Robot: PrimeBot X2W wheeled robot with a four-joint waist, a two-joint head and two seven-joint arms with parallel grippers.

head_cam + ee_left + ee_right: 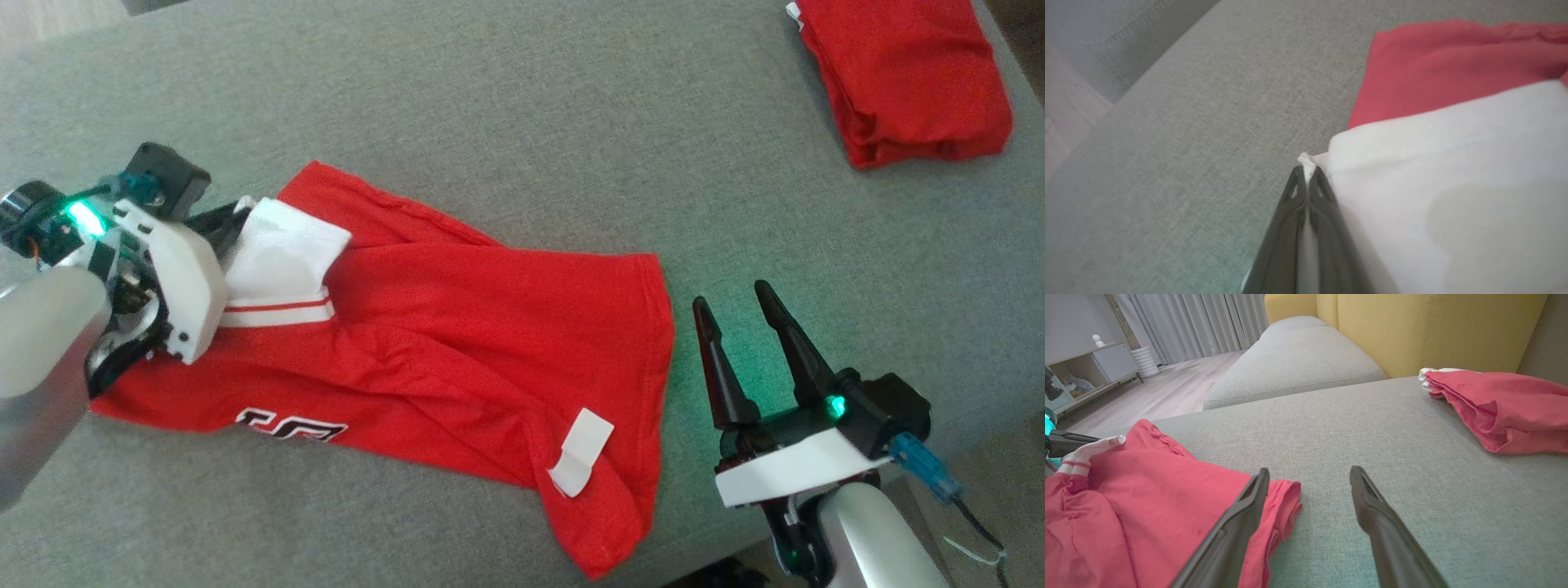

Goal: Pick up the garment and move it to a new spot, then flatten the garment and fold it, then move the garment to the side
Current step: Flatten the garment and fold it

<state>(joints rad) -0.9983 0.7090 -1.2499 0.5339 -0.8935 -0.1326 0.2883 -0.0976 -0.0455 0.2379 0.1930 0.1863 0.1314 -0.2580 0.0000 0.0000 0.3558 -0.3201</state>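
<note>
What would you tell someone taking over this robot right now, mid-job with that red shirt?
The left end effector is shut on the white sleeve of the red shirt.
The right end effector is open, holding nothing, beside the shirt's hem.
The shirt lies rumpled on the grey cushion; a folded red garment sits at the far right.
Done: sleeve gripped.
Left: flatten, fold, move aside.

The left tool [1308, 173] is being held closed, its two dark fingers being pressed together on a white edge of the garment [1433, 163]. The pale left forearm [41, 359] is being held low at the left. The right tool [729, 296] is being held with its fingers spread wide, pointing up, and nothing is being gripped between them.
</note>
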